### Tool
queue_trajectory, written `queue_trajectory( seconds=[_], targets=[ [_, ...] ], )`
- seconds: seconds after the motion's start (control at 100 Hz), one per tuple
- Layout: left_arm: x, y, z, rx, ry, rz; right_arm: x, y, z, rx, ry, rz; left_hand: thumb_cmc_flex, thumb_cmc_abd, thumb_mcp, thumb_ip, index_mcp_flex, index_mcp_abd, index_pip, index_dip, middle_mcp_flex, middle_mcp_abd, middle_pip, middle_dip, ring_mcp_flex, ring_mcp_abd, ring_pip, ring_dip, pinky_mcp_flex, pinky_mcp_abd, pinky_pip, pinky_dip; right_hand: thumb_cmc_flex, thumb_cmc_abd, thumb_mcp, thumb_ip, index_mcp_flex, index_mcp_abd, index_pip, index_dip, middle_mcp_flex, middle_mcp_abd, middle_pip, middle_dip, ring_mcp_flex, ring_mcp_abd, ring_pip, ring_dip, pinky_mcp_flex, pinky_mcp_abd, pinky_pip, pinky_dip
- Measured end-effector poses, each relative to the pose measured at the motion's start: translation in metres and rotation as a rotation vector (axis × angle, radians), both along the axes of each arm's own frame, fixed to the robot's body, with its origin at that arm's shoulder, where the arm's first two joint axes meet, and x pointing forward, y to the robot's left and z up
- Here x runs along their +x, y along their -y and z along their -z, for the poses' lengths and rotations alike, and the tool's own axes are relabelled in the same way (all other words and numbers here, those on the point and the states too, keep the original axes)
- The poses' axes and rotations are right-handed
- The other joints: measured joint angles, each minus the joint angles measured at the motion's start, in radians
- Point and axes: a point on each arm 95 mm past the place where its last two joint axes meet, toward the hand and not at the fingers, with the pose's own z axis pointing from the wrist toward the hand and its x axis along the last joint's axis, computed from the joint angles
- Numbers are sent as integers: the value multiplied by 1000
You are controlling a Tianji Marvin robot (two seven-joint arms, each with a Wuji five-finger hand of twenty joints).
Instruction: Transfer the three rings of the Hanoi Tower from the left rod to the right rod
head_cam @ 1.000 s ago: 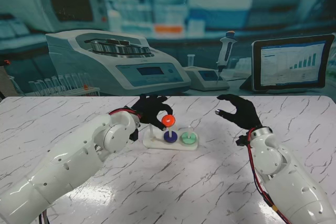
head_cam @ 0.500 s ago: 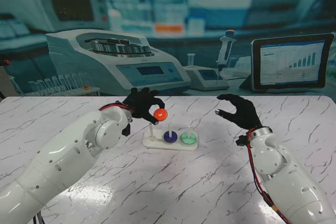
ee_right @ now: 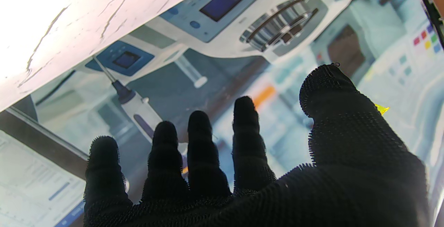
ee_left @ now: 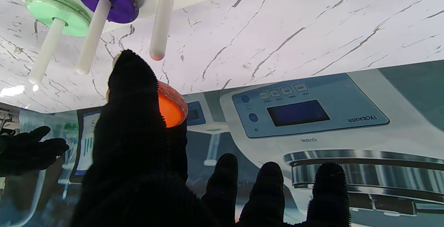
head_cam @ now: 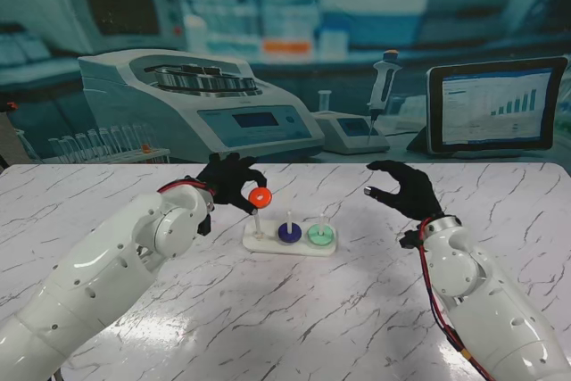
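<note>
The marble table (head_cam: 294,310) fills the lower half of the stand view. The white tower base (head_cam: 268,243) sits at its centre with 3 rods. I judge the task midway: the green ring (head_cam: 320,236) lies on the right rod, the purple ring (head_cam: 289,233) on the middle rod, and the left rod (head_cam: 257,220) is bare.

My left hand (head_cam: 230,180), centre-left in the frame, is clamped on the orange ring (head_cam: 260,196), pinching it over the left rod's tip, clear of the other 2 rods. My right hand (head_cam: 403,188), centre-right, hangs with fingers apart, holding nothing, well apart from the tower.

1 second ago the orange ring was over the middle rod; it has since travelled left.
</note>
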Motion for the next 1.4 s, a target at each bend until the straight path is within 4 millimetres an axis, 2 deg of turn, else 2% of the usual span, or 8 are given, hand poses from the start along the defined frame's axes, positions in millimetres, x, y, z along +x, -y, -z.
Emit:
queue_trajectory(
  seconds=[1.4],
  targets=[
    [-7, -5, 12, 32, -38, -19, 0, -2, 3, 7, -12, 1, 0, 0, 0, 0, 0, 0, 0, 0, 10, -2, 1, 0, 0, 0, 0, 0, 1, 0, 0, 0, 0, 0, 0, 0, 0, 0, 0, 0, 0, 0, 0, 0, 0, 0, 0, 0, 0, 0, 0, 0]
  ],
)
